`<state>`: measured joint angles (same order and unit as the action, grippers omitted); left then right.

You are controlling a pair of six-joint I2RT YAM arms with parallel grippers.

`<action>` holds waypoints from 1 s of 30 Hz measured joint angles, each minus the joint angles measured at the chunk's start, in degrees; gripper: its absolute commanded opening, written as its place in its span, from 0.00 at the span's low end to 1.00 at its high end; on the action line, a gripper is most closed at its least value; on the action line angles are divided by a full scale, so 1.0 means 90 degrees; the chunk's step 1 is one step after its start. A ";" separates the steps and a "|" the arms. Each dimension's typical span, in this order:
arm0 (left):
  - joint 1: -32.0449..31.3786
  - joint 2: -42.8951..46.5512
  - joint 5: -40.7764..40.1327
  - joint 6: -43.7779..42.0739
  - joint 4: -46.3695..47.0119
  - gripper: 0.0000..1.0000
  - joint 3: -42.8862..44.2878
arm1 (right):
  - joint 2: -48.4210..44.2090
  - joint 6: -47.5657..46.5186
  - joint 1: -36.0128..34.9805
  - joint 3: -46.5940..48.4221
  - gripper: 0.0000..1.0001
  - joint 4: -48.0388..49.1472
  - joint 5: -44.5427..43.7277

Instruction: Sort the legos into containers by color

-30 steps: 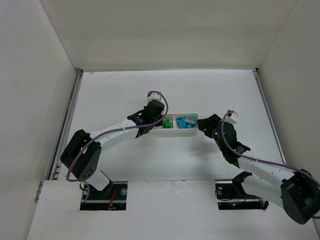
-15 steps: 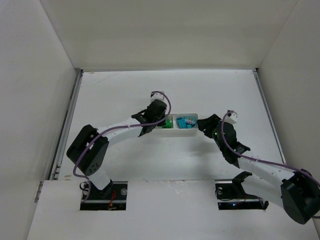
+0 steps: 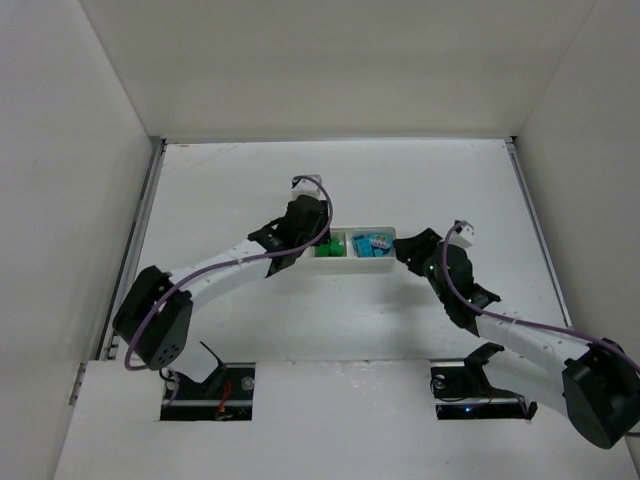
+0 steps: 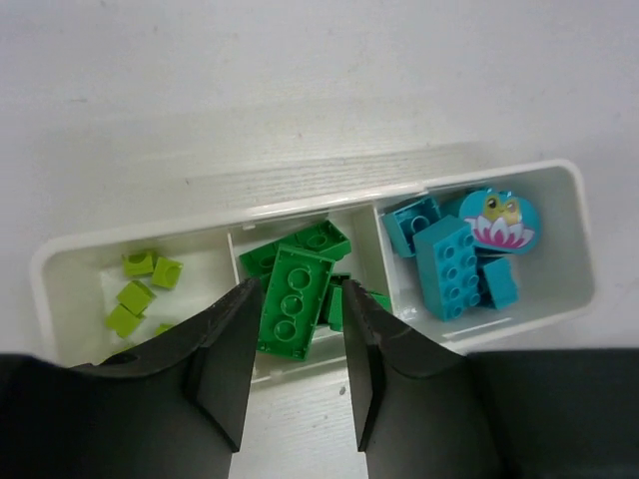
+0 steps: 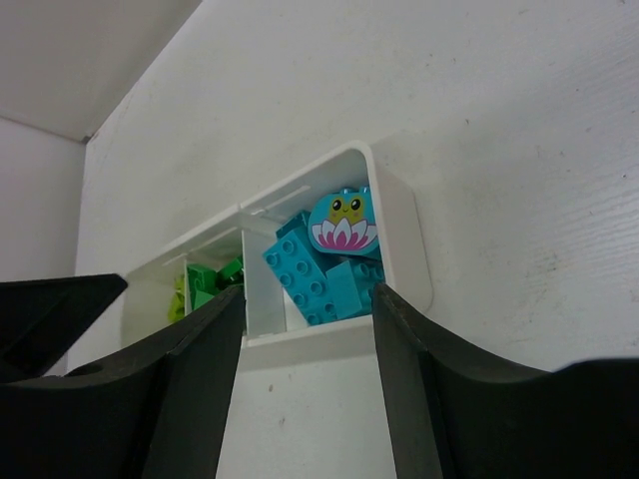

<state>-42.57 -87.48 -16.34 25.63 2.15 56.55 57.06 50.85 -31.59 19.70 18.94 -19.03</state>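
The containers are one white tray (image 4: 300,205) with three compartments. Several yellow-green cubes (image 4: 140,284) lie in its left one, green legos (image 4: 293,299) in the middle one and cyan legos (image 4: 449,264) with a round flower piece (image 4: 499,218) in the right one. My left gripper (image 4: 300,289) hangs open above the middle compartment, and a long green brick lies loose below the gap. In the top view the left gripper (image 3: 316,240) covers the tray's (image 3: 372,268) left part. My right gripper (image 5: 308,299) stands open at the tray's (image 5: 399,230) right end, facing the cyan legos (image 5: 310,279).
White walls enclose the table on the left, back and right. A metal rail (image 3: 140,230) runs along the table's left edge. The right gripper (image 3: 408,248) sits close against the tray's right end.
The left arm's elbow swung right and then back left while its wrist stayed over the tray. The left jaws have come apart. The right arm has not moved.
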 measured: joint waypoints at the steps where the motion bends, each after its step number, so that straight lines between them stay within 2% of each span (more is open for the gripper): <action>1: 0.0015 0.0226 -0.0029 0.0007 0.0012 0.42 -0.0066 | -0.0007 0.0000 0.0000 0.0000 0.56 0.0000 0.0002; 3: 0.0097 0.0780 -0.0102 0.0041 0.0041 0.48 -0.0272 | -0.0041 0.0002 0.0002 0.0000 0.52 -0.0002 0.0002; 6: 0.0391 0.1717 -0.0284 0.0168 0.0104 0.65 -0.0719 | -0.0168 0.0010 0.0002 0.0000 0.44 -0.0002 0.0002; 7: 0.0534 0.2047 -0.0367 0.0253 0.0146 0.77 -0.0911 | -0.0223 0.0017 0.0000 0.0000 0.44 0.0000 0.0000; 8: 0.0680 0.2339 -0.0447 0.0325 0.0163 1.00 -0.1093 | -0.0284 0.0022 0.0000 -0.0002 0.44 0.0000 0.0000; 13: 0.1647 0.3524 -0.0765 0.1025 0.0078 1.00 -0.2178 | -0.0580 0.0029 0.0007 -0.0117 0.51 0.0036 -0.0007; 19: 0.2807 0.4347 -0.0857 0.1887 -0.0474 1.00 -0.3325 | -0.0906 0.0024 0.0160 -0.0308 0.61 0.0036 -0.0063; 25: 0.3910 0.4245 -0.0476 0.2433 -0.0894 1.00 -0.3745 | -0.1353 0.0032 0.0478 -0.0478 0.63 -0.0010 -0.0182; 30: 0.4102 0.4065 -0.0204 0.2572 -0.1001 1.00 -0.3791 | -0.1668 0.0053 0.0797 -0.0634 0.67 -0.0058 -0.0262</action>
<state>-5.65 -50.89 -18.17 48.77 -6.85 22.44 42.04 51.33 -24.43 14.00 18.41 -21.39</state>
